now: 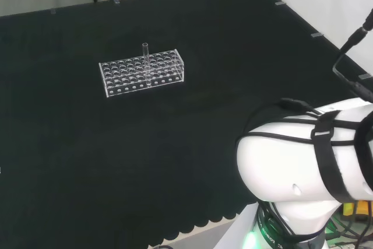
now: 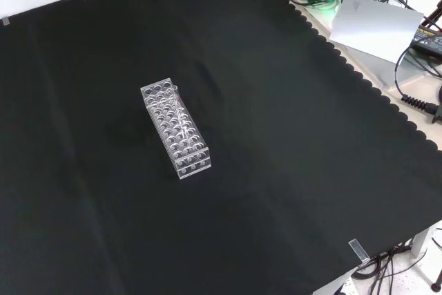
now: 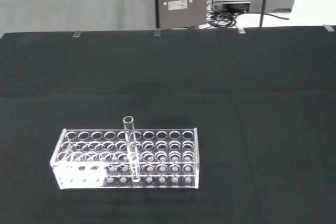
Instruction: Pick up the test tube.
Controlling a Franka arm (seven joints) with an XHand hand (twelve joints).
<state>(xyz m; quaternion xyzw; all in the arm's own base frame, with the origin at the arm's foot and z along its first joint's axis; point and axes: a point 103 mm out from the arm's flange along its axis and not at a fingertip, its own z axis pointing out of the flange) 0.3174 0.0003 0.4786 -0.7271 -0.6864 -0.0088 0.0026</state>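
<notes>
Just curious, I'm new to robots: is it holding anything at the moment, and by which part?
Nothing is held: the test tube stands upright in its clear rack, untouched.

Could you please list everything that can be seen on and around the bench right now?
test tube: one, clear, upright in the rack, its open top above the rack's holes
rack: one, clear plastic with rows of holes, on the cloth, left of the arm in the head view
cloth: one, black, covers the bench
grey box: one, behind the bench's far edge in the wrist view
cables: several, dark, off the cloth at the front view's right edge
arm link: white with black straps, at the head view's lower right
</notes>
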